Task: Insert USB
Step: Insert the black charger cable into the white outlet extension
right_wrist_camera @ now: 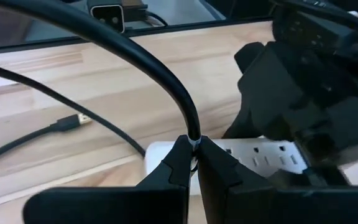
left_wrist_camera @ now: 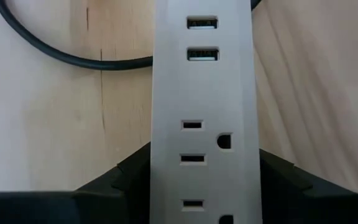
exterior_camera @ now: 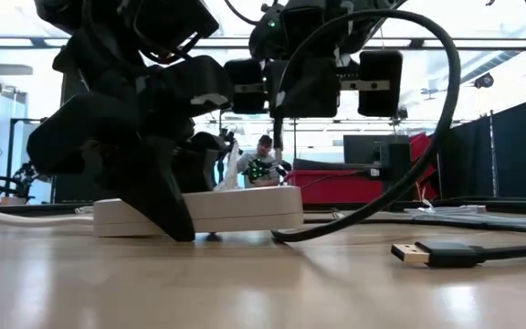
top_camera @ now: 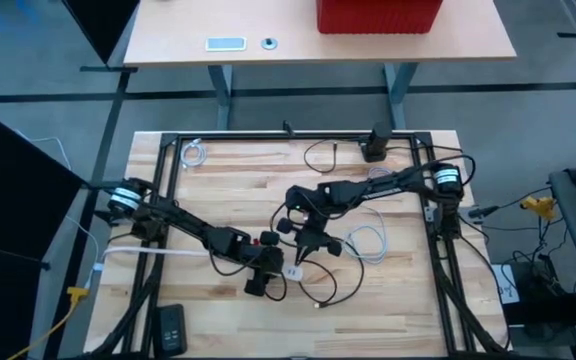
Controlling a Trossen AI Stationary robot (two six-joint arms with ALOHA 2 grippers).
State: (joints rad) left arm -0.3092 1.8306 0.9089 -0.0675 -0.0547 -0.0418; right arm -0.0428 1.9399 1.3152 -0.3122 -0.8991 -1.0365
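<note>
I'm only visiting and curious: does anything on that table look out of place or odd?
One thing: a loose USB plug lies bare on the table, unplugged. Otherwise it looks orderly: the left gripper clamps the white power strip, and the right gripper pinches a black cable above it.

Both arms are crowding the middle of the wooden table [top_camera: 218,170]. The left gripper [left_wrist_camera: 197,186] is straddling the white power strip [left_wrist_camera: 201,93], blocking its near end, while the two USB ports [left_wrist_camera: 202,38] at the strip's free end are lying uncovered. The right gripper [right_wrist_camera: 194,158] is hanging just beside the strip, pinching a black cable [right_wrist_camera: 135,56] that is arching over that end. A loose cable with a USB plug [exterior_camera: 414,253] is lying on the boards to the right of the strip. A white cable coil [top_camera: 368,243] is lying farther right. The far left boards are lying mostly bare.
</note>
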